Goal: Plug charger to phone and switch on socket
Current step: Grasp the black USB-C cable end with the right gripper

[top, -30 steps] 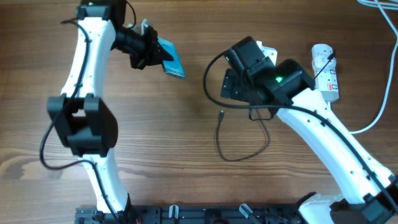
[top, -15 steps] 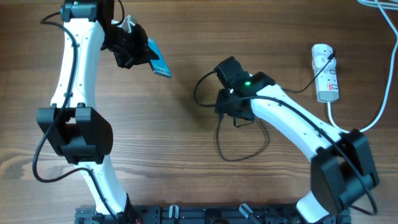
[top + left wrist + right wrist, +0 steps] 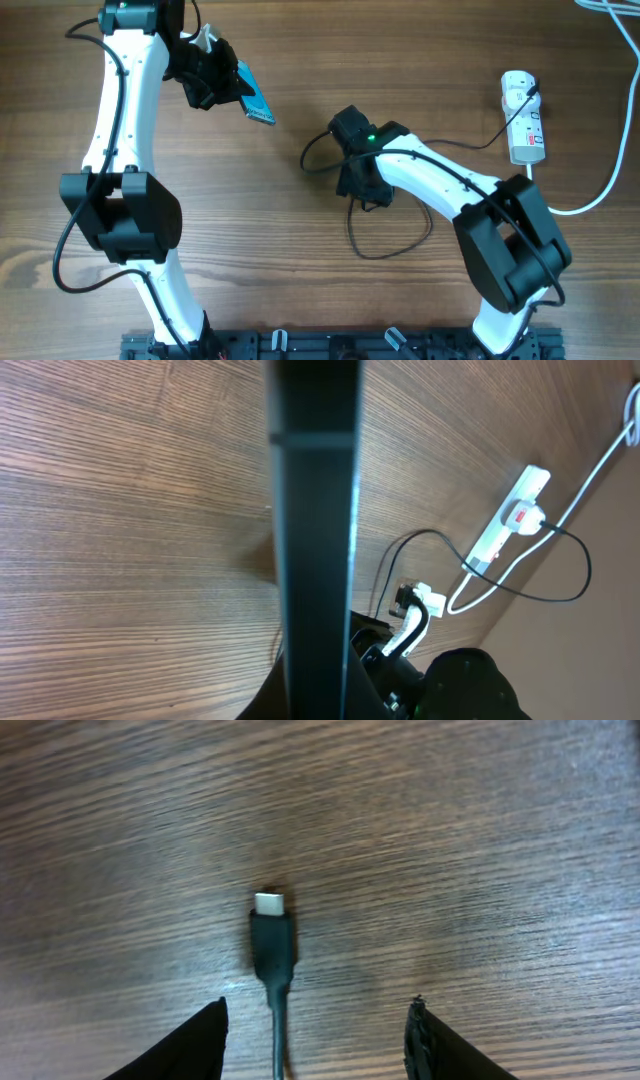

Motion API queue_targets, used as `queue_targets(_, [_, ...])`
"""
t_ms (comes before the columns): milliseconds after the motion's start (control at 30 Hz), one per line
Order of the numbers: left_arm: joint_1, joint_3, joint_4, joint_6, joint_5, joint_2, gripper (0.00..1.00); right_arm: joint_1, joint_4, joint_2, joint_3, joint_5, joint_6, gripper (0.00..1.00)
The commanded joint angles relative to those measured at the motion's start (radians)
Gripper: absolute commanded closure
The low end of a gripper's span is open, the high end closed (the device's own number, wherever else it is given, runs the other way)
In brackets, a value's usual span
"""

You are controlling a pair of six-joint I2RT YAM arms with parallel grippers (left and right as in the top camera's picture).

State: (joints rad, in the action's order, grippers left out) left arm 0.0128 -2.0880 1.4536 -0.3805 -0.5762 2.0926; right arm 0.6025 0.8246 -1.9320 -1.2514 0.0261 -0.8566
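Note:
My left gripper [image 3: 215, 82] is shut on the phone [image 3: 257, 98] and holds it tilted above the table at the far left. In the left wrist view the phone [image 3: 315, 510] shows edge-on as a dark upright bar. The charger's thin black cable [image 3: 385, 252] loops on the table in the middle. Its plug tip [image 3: 270, 935] lies flat on the wood. My right gripper [image 3: 315, 1020] is open low over it, with the cable between the fingers, nearer the left one. In the overhead view my right gripper [image 3: 362, 186] hides the plug. The white socket [image 3: 522, 118] lies at the far right, also in the left wrist view [image 3: 510, 520].
A thicker white lead [image 3: 600, 195] runs from the socket past the table's right edge. A white adapter [image 3: 518, 92] sits in the socket with the black cable leading from it. The arm bases stand at the front edge.
My right gripper has moved slightly left and come down over the charger plug. My left arm moved left with the phone, then held still.

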Motion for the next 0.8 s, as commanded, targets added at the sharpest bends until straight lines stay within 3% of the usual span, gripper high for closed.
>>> queue_targets(0, [-0.002,-0.014,-0.003,-0.010,-0.009,-0.020,0.96,0.002,-0.003,-0.026,0.003,0.005,-0.064,0.47])
queue_targets(433, [-0.002,-0.014,-0.003,-0.010,-0.009,-0.020,0.96,0.037,-0.039,-0.082,0.003,0.009,-0.094,0.50])
queue_targets(767, [-0.002,-0.014,-0.002,-0.010,-0.009,-0.020,0.96,0.039,-0.035,-0.091,0.003,-0.003,-0.114,0.68])
